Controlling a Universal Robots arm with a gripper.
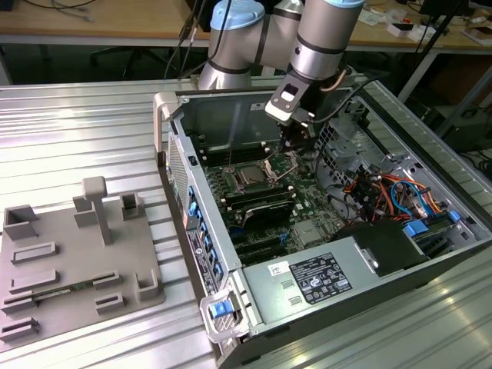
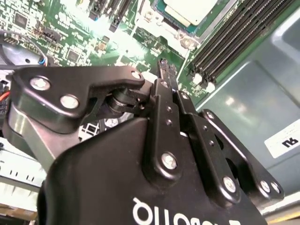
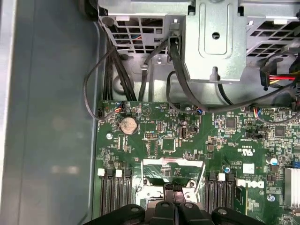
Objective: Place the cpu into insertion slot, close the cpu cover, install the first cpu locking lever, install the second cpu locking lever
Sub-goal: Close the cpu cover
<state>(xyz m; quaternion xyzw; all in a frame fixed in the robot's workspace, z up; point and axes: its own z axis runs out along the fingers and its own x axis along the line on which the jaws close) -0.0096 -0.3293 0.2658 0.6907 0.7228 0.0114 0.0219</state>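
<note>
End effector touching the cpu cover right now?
Cannot tell. In the first wrist view the end effector overlaps the open cover, but neither contact nor a gap shows plainly.

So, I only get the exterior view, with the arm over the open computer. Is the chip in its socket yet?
Observer: It looks so. In the second wrist view the silver cpu lies inside the slot.
Visitor: And is anything being gripped?
Observer: In the first wrist view the hand has its fingers together at the edge of the raised cover. They don't pinch it.
</note>
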